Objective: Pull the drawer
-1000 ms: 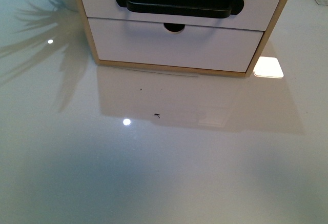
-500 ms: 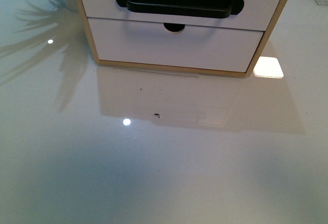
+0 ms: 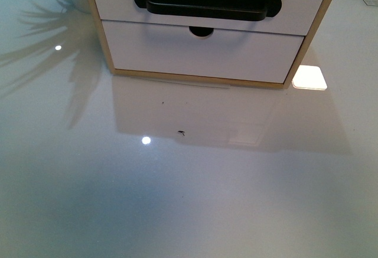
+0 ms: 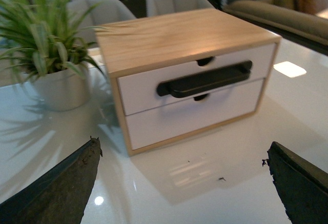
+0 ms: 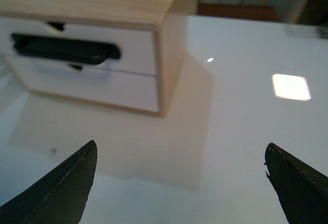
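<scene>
1. The drawer (image 3: 298, 7), with its black bar handle (image 3: 207, 4), sits closed in the top slot of the wooden cabinet (image 4: 179, 34), flush with its front edge.
2. The left gripper (image 4: 182, 151) and right gripper (image 5: 180, 152) hang spread wide, well apart from the cabinet.
3. Bare white table (image 3: 189, 199) lies before the cabinet; a potted plant (image 4: 46, 44) stands beside its left side.

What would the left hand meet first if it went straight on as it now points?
Likely the black bar handle of the upper drawer: the open left hand faces it, with only bare table between. Depth is unclear; it might strike the lower drawer front instead.
</scene>
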Tool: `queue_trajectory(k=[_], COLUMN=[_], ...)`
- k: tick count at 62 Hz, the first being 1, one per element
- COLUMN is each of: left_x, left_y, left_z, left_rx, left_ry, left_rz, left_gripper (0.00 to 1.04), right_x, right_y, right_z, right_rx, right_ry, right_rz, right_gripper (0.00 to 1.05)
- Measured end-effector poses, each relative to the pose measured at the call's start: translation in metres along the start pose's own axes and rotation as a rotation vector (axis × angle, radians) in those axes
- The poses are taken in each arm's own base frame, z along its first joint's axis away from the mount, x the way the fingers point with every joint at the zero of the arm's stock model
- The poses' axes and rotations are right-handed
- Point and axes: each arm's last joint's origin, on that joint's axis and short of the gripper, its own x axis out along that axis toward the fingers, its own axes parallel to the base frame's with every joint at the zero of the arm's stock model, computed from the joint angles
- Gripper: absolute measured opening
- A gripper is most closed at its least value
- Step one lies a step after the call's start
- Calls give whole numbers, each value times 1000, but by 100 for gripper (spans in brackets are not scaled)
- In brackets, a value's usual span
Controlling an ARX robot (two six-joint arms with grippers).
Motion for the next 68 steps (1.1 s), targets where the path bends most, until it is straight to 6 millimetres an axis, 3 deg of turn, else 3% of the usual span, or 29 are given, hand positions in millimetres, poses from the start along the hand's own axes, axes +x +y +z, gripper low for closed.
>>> queue_trajectory(k=[11, 23, 46, 68], left_x=[45, 86, 144, 207], left_y=[4, 3, 7, 17], left_z=[8, 17, 52, 33], left_rx=[141, 298, 522, 570], left_ry=[112, 199, 238, 387], left_rz=[-239, -448, -637, -710], left_gripper=[97, 97, 97, 97], right_x=[34, 65, 106, 146], right_y=[-13, -6, 19, 35], right_z=[26, 47, 55, 55], right_rx=[-124, -307, -590, -684], right_ry=[132, 223, 275, 282], right_rz=[126, 273, 465, 560], right_gripper=[96, 96, 96, 96])
